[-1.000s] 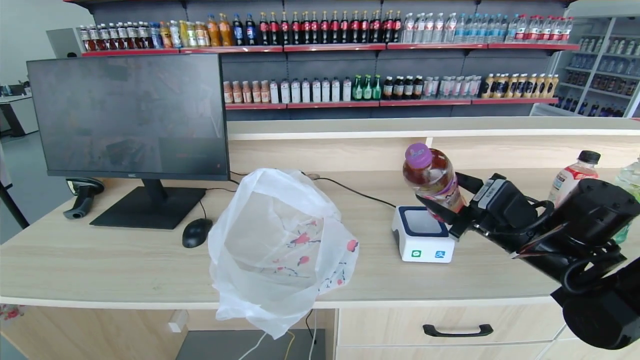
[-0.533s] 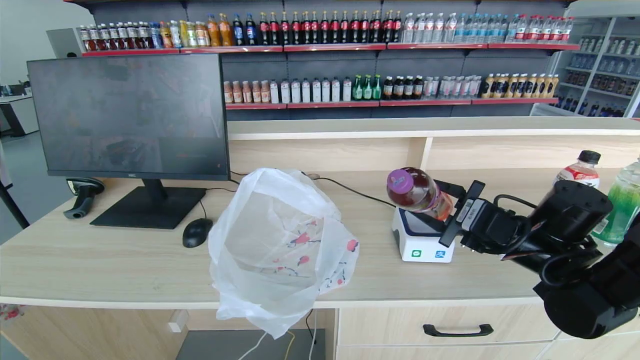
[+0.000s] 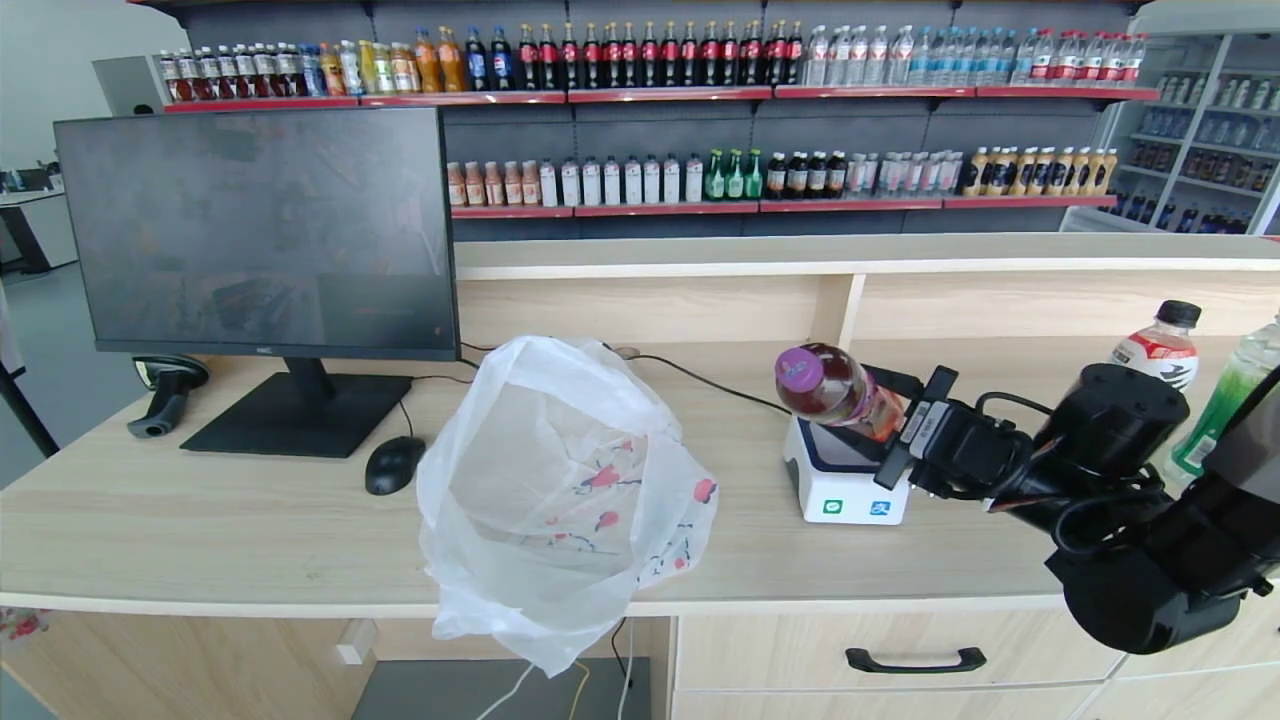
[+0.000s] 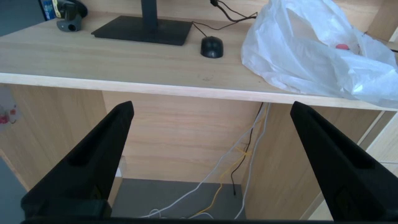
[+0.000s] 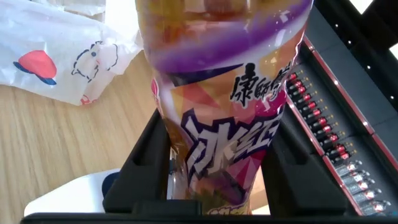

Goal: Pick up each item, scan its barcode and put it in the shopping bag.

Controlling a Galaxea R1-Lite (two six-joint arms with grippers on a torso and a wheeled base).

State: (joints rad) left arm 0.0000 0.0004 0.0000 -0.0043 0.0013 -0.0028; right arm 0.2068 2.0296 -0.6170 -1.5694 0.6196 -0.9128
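Observation:
My right gripper point(image 3: 880, 420) is shut on a purple-capped bottle of brown tea point(image 3: 830, 388), held tipped on its side just above the white barcode scanner point(image 3: 842, 485) on the counter. From the right wrist, the bottle point(image 5: 217, 106) stands between the two black fingers point(image 5: 140, 165), over the scanner point(image 5: 74, 193). The white plastic shopping bag point(image 3: 560, 490) stands open on the counter's front edge, left of the scanner. My left gripper point(image 4: 208, 165) hangs open below the counter's front edge, with the bag point(image 4: 317, 50) above it.
A monitor point(image 3: 255, 235), a mouse point(image 3: 393, 465) and a handheld scanner point(image 3: 165, 395) stand at the counter's left. A white bottle point(image 3: 1155, 350) and a green bottle point(image 3: 1220, 410) stand at the right end. Stocked shelves run behind. A drawer handle point(image 3: 915, 660) sits below the counter.
My right gripper lowered the bottle and tipped it slightly further over the scanner, then edged it slightly farther back. The left arm has not moved.

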